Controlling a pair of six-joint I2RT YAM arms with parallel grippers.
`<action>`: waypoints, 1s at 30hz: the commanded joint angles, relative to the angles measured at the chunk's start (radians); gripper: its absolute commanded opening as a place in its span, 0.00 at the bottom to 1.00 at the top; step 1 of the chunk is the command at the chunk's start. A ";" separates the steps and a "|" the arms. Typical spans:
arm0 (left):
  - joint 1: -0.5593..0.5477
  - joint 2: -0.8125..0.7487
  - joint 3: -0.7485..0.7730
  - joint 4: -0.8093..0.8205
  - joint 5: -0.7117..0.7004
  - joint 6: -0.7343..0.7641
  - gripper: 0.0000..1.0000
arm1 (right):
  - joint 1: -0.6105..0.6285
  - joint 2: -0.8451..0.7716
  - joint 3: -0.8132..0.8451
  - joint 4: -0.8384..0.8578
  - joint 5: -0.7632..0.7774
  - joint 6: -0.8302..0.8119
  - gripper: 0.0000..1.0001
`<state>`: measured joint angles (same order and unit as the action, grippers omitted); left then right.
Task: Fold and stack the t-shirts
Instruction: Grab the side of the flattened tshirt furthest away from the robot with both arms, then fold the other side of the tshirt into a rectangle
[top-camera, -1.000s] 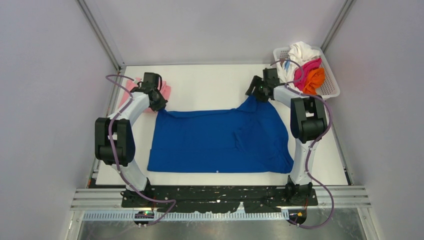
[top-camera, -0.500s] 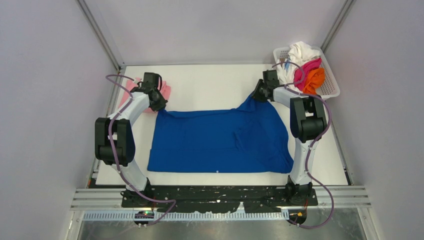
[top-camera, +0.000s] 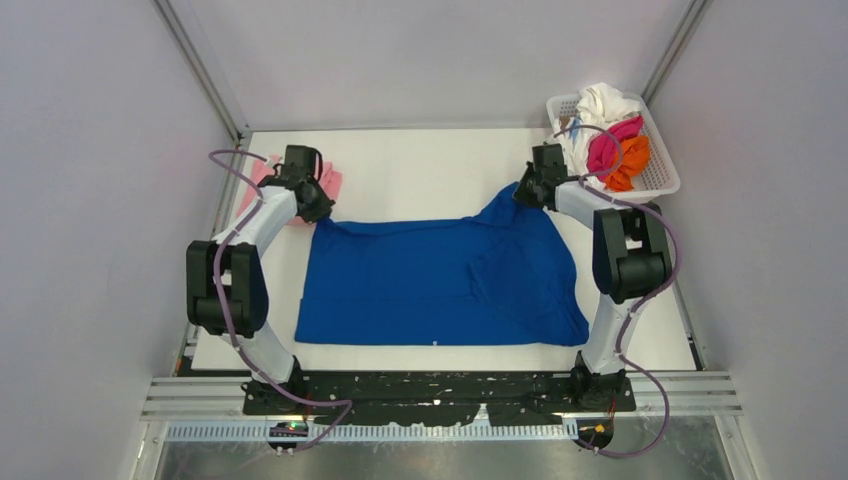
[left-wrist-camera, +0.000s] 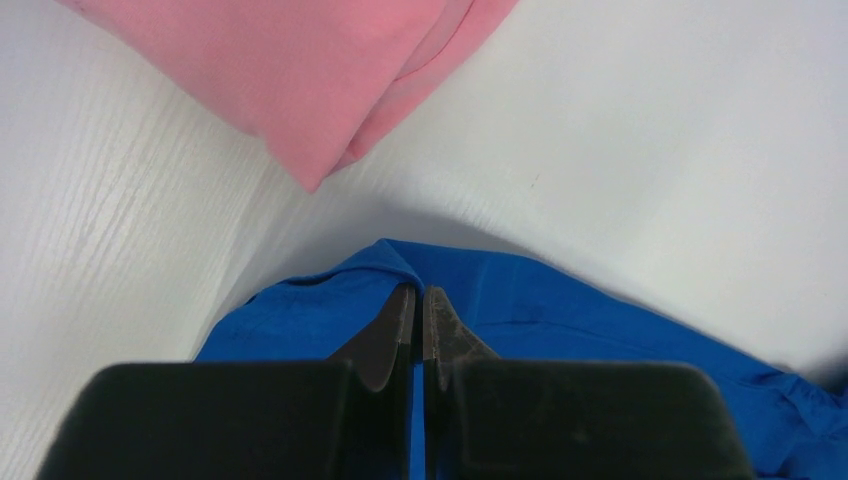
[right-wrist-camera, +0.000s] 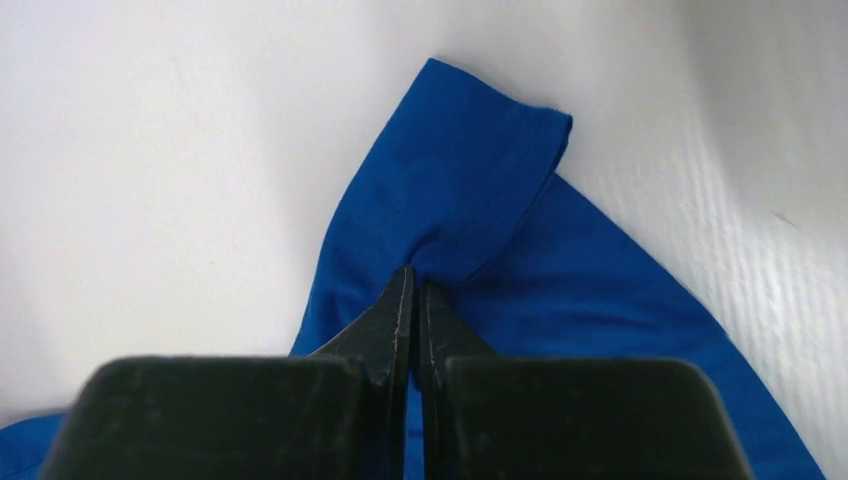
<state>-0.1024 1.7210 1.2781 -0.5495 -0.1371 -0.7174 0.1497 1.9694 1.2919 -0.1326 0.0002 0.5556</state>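
A royal blue t-shirt (top-camera: 440, 285) lies spread across the middle of the white table, plain side up. My left gripper (top-camera: 316, 212) is shut on its far left corner, cloth pinched between the fingers (left-wrist-camera: 417, 300). My right gripper (top-camera: 522, 197) is shut on the far right corner, where the blue fabric (right-wrist-camera: 470, 210) rises in a peak toward the tips (right-wrist-camera: 413, 278). A folded light pink t-shirt (top-camera: 331, 181) lies at the far left, just beyond the left gripper, also in the left wrist view (left-wrist-camera: 300, 70).
A white mesh basket (top-camera: 662, 172) sits at the far right corner, holding white (top-camera: 606, 100), magenta (top-camera: 612, 140) and orange (top-camera: 630, 158) t-shirts. Grey walls close in on both sides. Bare white table (top-camera: 420, 165) stretches beyond the blue shirt.
The right gripper has closed on the blue shirt's far right corner and shifted a little right. The left gripper has kept its grip and place.
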 joint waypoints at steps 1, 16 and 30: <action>0.007 -0.101 -0.036 0.033 0.004 0.010 0.00 | 0.012 -0.210 -0.052 -0.031 0.104 -0.011 0.05; 0.007 -0.297 -0.261 0.087 0.031 0.000 0.00 | 0.171 -0.634 -0.285 -0.424 0.376 0.041 0.05; 0.007 -0.451 -0.352 0.002 -0.050 0.015 0.00 | 0.300 -0.909 -0.303 -0.828 0.484 0.095 0.05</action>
<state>-0.1024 1.3174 0.9310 -0.5251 -0.1387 -0.7204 0.3908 1.1004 0.9676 -0.7731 0.4099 0.6003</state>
